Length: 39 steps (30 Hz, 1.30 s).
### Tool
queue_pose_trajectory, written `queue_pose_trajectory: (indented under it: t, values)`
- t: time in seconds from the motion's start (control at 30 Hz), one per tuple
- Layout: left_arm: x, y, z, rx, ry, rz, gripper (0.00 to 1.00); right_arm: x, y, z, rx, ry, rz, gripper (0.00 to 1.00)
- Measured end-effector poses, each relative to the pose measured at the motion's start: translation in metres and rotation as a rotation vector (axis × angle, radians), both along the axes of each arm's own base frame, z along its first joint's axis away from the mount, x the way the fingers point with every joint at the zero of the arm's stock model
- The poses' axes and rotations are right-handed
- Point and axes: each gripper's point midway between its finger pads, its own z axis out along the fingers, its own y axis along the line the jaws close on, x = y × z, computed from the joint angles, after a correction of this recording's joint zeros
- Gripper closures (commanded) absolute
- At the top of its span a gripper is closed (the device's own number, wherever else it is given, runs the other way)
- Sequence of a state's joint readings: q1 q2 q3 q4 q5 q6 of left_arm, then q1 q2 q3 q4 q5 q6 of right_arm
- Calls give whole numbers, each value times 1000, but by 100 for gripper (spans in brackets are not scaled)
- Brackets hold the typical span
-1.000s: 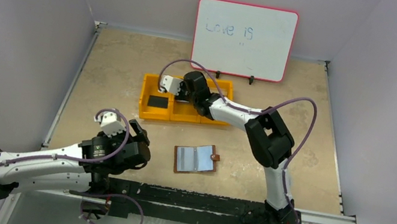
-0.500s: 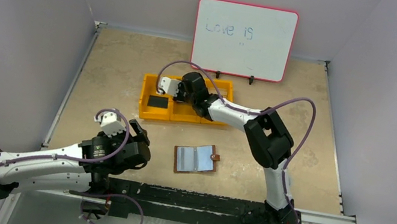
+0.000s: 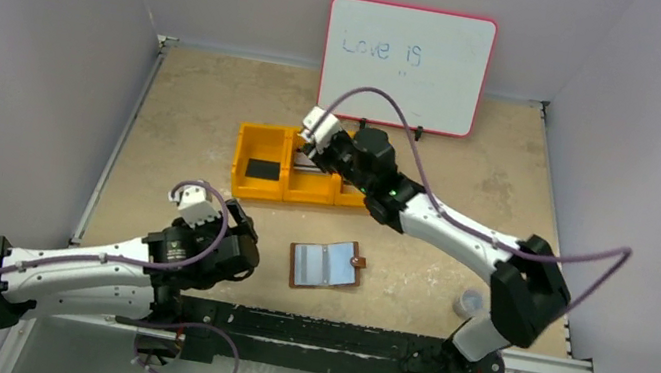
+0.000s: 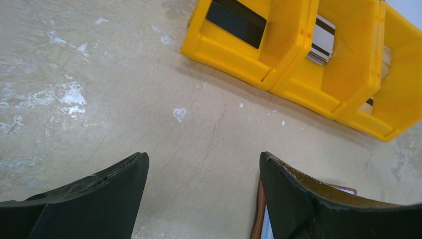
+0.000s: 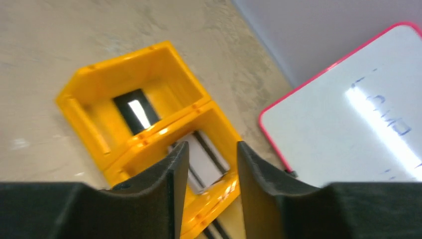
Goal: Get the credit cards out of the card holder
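The wallet lies open and flat on the bench close to the middle of the near edge. Its pale sleeves face up and its snap tab points toward the right edge. Whether any cards sit in the sleeves cannot be told.

Toward the far edge a yellow bin stands in front of a whiteboard. A black card lies in the compartment nearest the left edge, and a grey-white striped card lies in the middle one.

The right gripper hangs over the bin's middle compartment, its jaws a narrow gap apart with nothing between them.

The left gripper sits low near the left near corner. Its jaws are spread wide and empty over bare bench, and the wallet's brown edge shows just beside its right finger.

A small pale cup stands near the right near corner, beside the right arm.
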<state>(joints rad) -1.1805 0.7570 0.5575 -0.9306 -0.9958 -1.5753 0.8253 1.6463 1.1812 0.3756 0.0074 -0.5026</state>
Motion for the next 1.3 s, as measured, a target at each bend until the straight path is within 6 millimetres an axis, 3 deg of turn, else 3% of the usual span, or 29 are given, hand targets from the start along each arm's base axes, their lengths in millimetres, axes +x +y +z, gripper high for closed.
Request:
queue_pose_trajectory:
  t: [0.1, 0.23, 0.3, 0.37, 0.5, 0.57, 0.67, 0.77, 0.87, 1.3]
  values:
    - [1, -5, -3, 11, 7, -8, 18, -37, -13, 1, 182, 171, -3, 51]
    - [4, -16, -6, 6, 14, -24, 18, -74, -15, -20, 353, 501, -36, 57]
    - [5, -22, -8, -1, 15, -29, 18, -93, -13, -42, 392, 657, -45, 55]
    - [7, -28, -10, -6, 19, -35, 18, -115, -18, -77, 398, 809, -75, 55]
    - [9, -38, -16, -6, 31, -46, 20, -164, -44, -149, 319, 1065, -184, 50]
    - [10, -40, -19, 1, 36, -47, 21, -181, -49, -163, 275, 1123, -226, 44]
    - [10, -40, -21, 11, 37, -45, 21, -199, -44, -164, 240, 1115, -229, 44]
    - [11, -39, -17, 1, 25, -39, 21, -209, -45, -160, 216, 1080, -244, 42]
    - [12, -36, -10, -19, 0, -27, 20, -206, -49, -160, 189, 1034, -286, 38]
    - [13, -10, 15, -17, -52, 56, 17, -224, -35, -187, -10, 931, -317, 29]
